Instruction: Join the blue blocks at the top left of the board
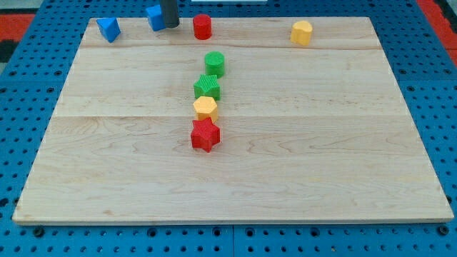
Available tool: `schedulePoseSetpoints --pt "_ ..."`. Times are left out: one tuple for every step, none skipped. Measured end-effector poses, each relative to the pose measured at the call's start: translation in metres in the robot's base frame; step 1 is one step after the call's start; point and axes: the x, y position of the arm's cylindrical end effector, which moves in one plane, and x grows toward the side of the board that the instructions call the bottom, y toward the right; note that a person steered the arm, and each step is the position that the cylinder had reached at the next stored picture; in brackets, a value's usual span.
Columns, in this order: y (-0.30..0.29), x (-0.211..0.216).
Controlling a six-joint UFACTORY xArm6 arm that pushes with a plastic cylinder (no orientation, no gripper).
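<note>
My tip (171,26) sits against the right side of the blue block (155,17) at the far edge of the surface (300,164); no hand here, just a rod. The blue triangular block (108,28) waits near, to the left. Best push: straight left, centred, so it doesn't spin away.

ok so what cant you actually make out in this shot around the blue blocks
- My tip: in the camera view, whether it touches the second blue block or only stands close on its right cannot be told.
- The second blue block: its right side is hidden behind the rod, so its shape is unclear.
- The rod: cut off by the view's top.
- The blue triangular block shows whole, apart to the left.
</note>
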Motion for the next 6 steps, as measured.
schedulePoseSetpoints --pt "0.032 -0.009" --pt "0.032 -0.010" --pt "-0.002 -0.010" --pt "-0.024 0.004" --pt "-0.043 0.063" --pt "-0.137 0.060"
